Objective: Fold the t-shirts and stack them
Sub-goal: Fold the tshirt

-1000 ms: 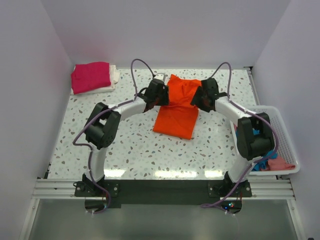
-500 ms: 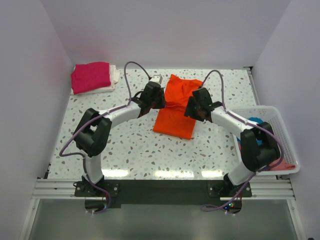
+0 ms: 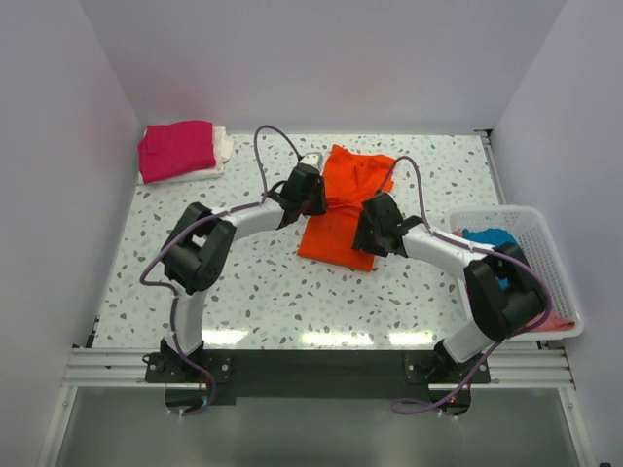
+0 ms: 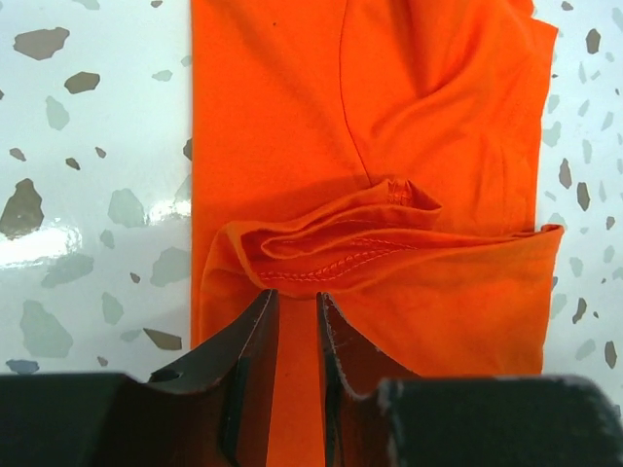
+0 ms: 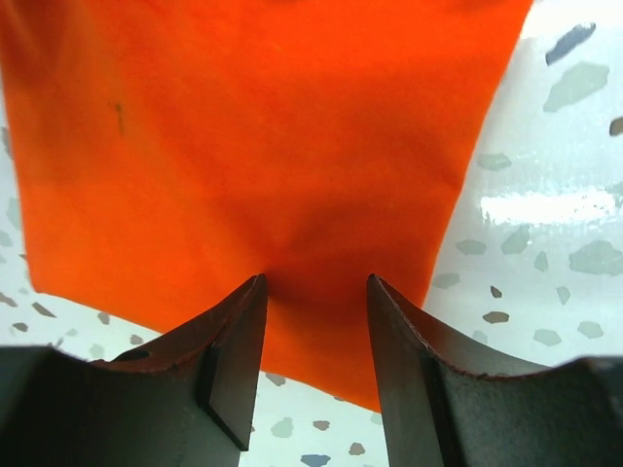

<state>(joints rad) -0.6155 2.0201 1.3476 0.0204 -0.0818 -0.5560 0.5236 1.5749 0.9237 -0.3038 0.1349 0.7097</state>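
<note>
A bright orange t-shirt (image 3: pixel 341 209) lay partly folded at the centre of the speckled worktop (image 3: pixel 243 282), its far end bunched. The left end effector (image 3: pixel 310 191) sat at the shirt's upper left edge. In the left wrist view its jaws stood narrow with orange cloth in the gap and a rumpled, stitched fold just ahead of the tips; whether the cloth was actually pinched could not be told. The right end effector (image 3: pixel 375 226) rested at the shirt's lower right edge, its jaws moderately wide and pressing on flat cloth that puckered slightly between them, not closed.

A magenta-pink t-shirt (image 3: pixel 177 148) sat folded on a white one (image 3: pixel 222 146) at the upper left. A teal-blue t-shirt (image 3: pixel 487 236) and a salmon-pink one (image 3: pixel 550 319) lay in the white basket (image 3: pixel 560 282) at the right.

The step appeared to be gripping both sides for the next fold. To do it well, each end effector should probably catch all layers at its edge, then both should lift together and evenly, so the fold lands square and the bunched end is smoothed flat.
</note>
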